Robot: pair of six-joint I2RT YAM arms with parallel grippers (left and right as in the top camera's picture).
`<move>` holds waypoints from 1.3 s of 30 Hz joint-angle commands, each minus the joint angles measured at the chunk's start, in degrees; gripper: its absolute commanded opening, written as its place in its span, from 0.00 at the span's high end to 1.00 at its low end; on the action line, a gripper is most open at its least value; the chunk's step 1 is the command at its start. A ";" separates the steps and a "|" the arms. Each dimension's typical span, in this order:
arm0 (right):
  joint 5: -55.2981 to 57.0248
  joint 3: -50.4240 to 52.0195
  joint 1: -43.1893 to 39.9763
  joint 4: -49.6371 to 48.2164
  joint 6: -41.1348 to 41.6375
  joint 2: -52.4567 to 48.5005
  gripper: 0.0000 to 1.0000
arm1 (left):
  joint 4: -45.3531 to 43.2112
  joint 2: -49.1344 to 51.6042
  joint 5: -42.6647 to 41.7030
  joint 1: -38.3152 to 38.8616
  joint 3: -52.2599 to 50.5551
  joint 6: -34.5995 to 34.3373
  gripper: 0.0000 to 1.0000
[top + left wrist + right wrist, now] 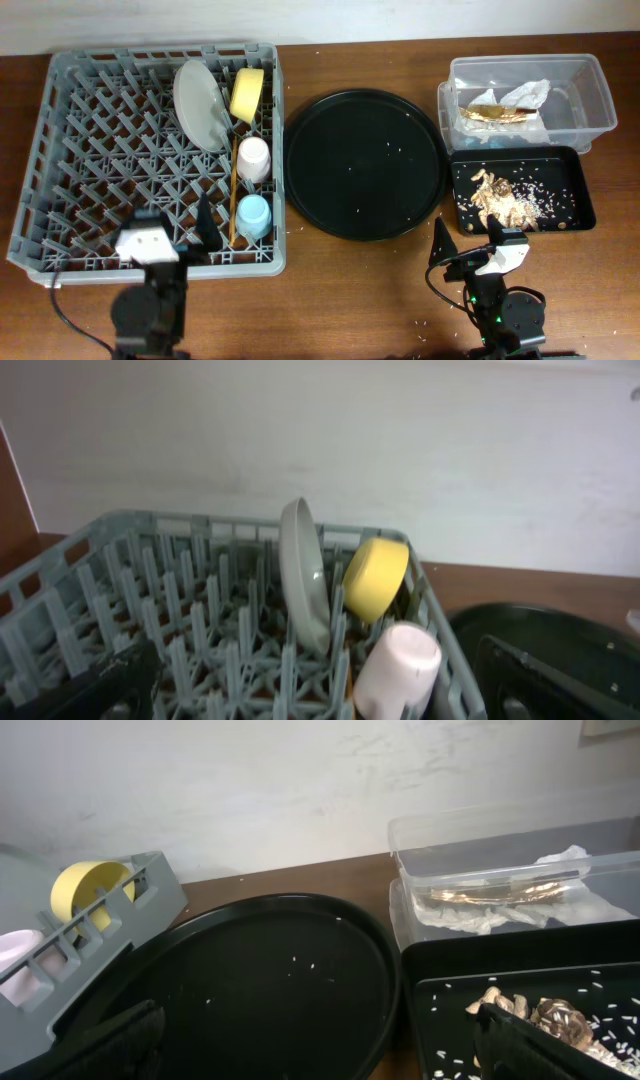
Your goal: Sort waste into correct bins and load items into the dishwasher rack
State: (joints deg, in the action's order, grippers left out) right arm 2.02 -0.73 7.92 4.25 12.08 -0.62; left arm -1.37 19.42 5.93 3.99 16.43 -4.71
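Note:
The grey dishwasher rack (150,52) fills the left side. In it the grey-green plate (200,105) stands on edge beside the yellow bowl (247,95). The pink cup (253,158) and light blue cup (254,216) sit upside down, next to the chopsticks (234,190). The clear tub (598,95) holds the white napkin (527,95) and the brown-gold wrapper (495,113). Food scraps (500,198) with rice lie in the black rectangular tray (583,190). My left gripper (165,232) hangs open over the rack's near edge. My right gripper (468,238) is open at the near edge, between the two black trays.
A large round black tray (365,165) with a few rice grains lies between the rack and the bins. Stray rice grains dot the wooden table (330,300) near the front. A pale wall rises behind the table.

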 commanded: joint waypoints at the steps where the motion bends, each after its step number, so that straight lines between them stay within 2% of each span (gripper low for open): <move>1: -0.09 0.42 0.33 0.26 -0.07 0.44 0.01 | -0.11 -10.43 -1.77 -0.44 -7.13 3.76 0.00; 5: -0.09 0.42 0.33 0.26 -0.07 0.44 0.01 | 0.13 -17.09 -5.62 -0.42 -10.69 9.75 0.00; 11: -0.09 0.42 0.33 0.26 -0.07 0.44 0.02 | 0.35 -17.77 -8.72 -0.42 -13.64 16.83 0.00; 16: -0.11 0.42 0.33 0.26 -0.07 0.44 0.02 | 0.04 -19.19 -8.76 -0.42 -15.87 19.15 0.00; 23: -0.09 0.42 0.33 0.26 -0.07 0.44 0.01 | 6.01 -19.17 -8.44 -0.42 -15.96 19.23 0.00; 39: -0.11 0.42 0.33 0.26 -0.07 0.44 0.01 | 5.97 -19.12 -8.11 -0.42 -15.93 19.19 0.00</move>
State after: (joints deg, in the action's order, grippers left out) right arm 2.00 -0.73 7.92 4.25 12.03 -0.62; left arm 4.56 0.80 -1.76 3.99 0.91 13.91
